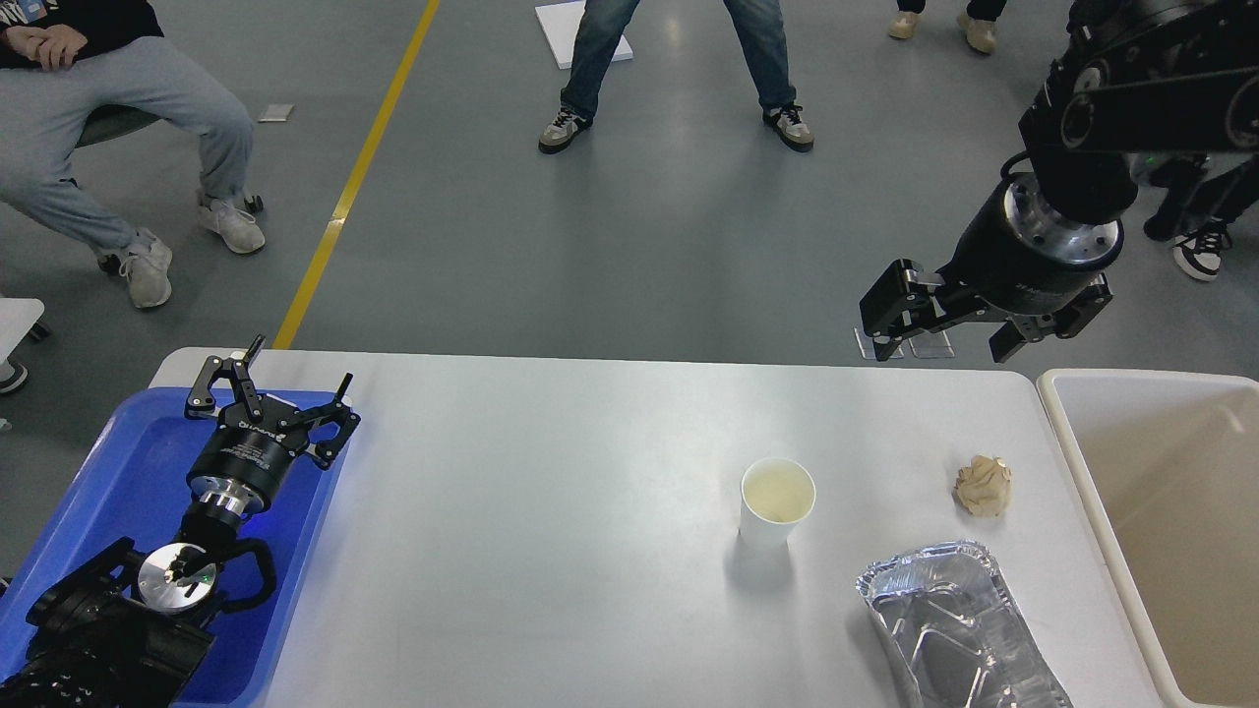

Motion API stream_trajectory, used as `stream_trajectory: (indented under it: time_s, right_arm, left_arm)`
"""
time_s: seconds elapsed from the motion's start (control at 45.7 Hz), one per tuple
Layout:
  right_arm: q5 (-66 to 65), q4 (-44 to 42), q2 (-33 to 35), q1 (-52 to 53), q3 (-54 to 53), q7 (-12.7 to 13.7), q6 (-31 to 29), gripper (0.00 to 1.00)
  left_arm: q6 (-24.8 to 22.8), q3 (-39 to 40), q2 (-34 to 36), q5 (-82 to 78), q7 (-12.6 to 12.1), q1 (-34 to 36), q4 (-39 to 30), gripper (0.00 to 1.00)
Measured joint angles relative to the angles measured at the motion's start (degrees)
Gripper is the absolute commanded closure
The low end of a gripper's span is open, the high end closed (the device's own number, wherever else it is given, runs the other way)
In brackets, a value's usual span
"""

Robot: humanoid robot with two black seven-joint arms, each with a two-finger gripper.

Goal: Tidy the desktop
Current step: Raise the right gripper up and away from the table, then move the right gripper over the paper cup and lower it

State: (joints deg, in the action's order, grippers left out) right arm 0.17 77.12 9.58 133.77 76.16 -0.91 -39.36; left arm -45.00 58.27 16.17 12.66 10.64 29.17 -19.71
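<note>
The white desktop point(551, 511) fills the lower middle of the head view. On it stand a white paper cup point(777, 501), upright and open-topped, a crumpled tan paper ball point(984, 485) to its right, and an upright foil tray point(954, 629) at the front right. My left gripper point(285, 379) is open and empty, over the far end of the blue tray point(128, 482) at the desktop's left edge. My right gripper point(949, 334) is open and empty, raised above the desktop's far right edge, beyond the paper ball.
A cream-coloured bin point(1161, 511) stands against the desktop's right edge and looks empty. People sit and stand on the grey floor beyond the table. A yellow floor line point(354, 177) runs at the far left.
</note>
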Motion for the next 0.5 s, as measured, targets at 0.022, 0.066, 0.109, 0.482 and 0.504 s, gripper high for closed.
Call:
stream_trajectory:
  time_s: [0.022, 0.066, 0.109, 0.482, 0.504]
  right_arm:
    - [-0.04, 0.00, -0.22, 0.05, -0.18, -0.01, -0.18, 0.00]
    - [-0.17, 0.01, -0.69, 0.06, -0.73, 0.03, -0.56, 0.00]
    - [-0.22, 0.01, -1.03, 0.07, -1.38, 0.05, -0.82, 0.00]
    - [-0.16, -3.66, -3.59, -3.02, -7.32, 0.41, -0.70, 0.00]
    - [-0.24, -3.97, -3.80, -3.27, -7.65, 0.45, -0.70, 0.00]
  left_arm:
    - [0.00, 0.00, 0.00, 0.00, 0.00, 0.00, 0.00, 0.00]
    - [0.00, 0.00, 0.00, 0.00, 0.00, 0.00, 0.00, 0.00]
    - [0.00, 0.00, 0.00, 0.00, 0.00, -0.01, 0.00, 0.00]
    - [0.00, 0.00, 0.00, 0.00, -0.01, -0.02, -0.01, 0.00]
    - [0.00, 0.00, 0.00, 0.00, -0.01, -0.02, -0.01, 0.00]
